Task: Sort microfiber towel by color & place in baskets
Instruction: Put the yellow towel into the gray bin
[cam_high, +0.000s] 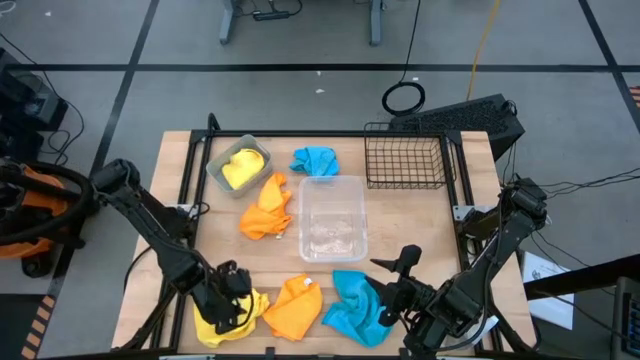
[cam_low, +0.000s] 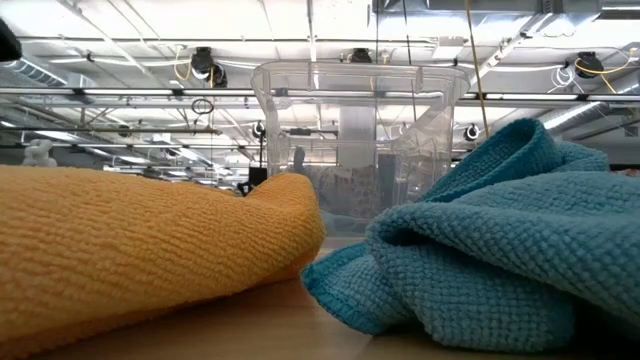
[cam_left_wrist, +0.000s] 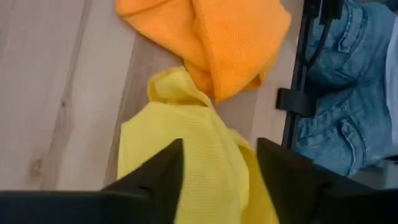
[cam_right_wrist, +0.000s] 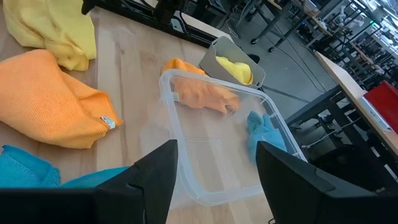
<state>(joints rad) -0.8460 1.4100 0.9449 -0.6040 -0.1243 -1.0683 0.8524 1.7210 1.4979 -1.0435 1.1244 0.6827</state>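
A yellow towel (cam_high: 232, 318) lies crumpled at the table's near left, with an orange one (cam_high: 295, 308) and a blue one (cam_high: 355, 308) beside it. My left gripper (cam_high: 228, 290) hangs over the yellow towel (cam_left_wrist: 186, 143), open, one finger on either side of it. My right gripper (cam_high: 395, 278) is open just right of the near blue towel (cam_right_wrist: 31, 174), with the clear tub (cam_right_wrist: 217, 143) ahead of it. A second yellow towel (cam_high: 240, 168) sits in the grey bin (cam_high: 222, 160). Another orange towel (cam_high: 268, 210) and another blue one (cam_high: 316, 160) rest on the table. My left gripper (cam_left_wrist: 221, 180) comes down from above with its fingers astride the yellow towel's middle (cam_left_wrist: 205, 162), which lies bunched on the table. I cannot tell whether the fingers touch the cloth.
The clear tub (cam_high: 333, 218) stands mid-table and the black wire basket (cam_high: 405, 160) at the far right. In the low view the orange towel (cam_low: 130, 240) and blue towel (cam_low: 500, 240) fill the foreground. A person's jeans (cam_left_wrist: 348, 93) show beyond the near table frame (cam_left_wrist: 298, 81).
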